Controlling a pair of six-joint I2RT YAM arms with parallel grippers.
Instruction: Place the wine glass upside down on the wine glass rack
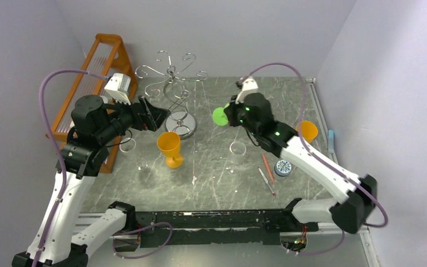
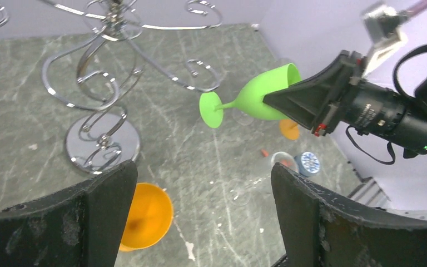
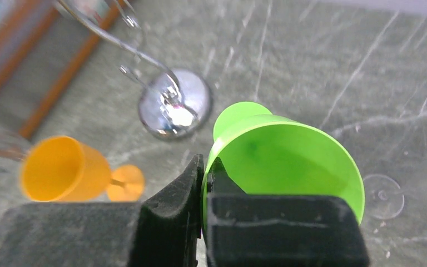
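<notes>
Smooth green plastic wine glass (image 3: 289,161), bowl empty, held sideways in air, round foot pointing at wine glass rack (image 1: 172,83). Glass is right of rack, near its curled arms. Rack is shiny silver wire with twisted stem and mirrored round base, standing on grey marbled table (image 1: 217,183). Right hand (image 3: 204,183) reaches forward, pinching bowl wall at rim, one finger inside, one outside. Left hand (image 2: 200,189) spread wide, empty, hovering by rack's upper part. Orange goblet (image 1: 169,147) upright on table, empty.

You're in a robot lab test cell: plain pale walls (image 1: 200,28) box in a grey marbled tabletop (image 1: 211,178), the left arm (image 1: 66,194) and right arm (image 1: 317,167) are bolted to a black rail (image 1: 217,219), and purple cables (image 1: 40,100) loop overhead.
</notes>
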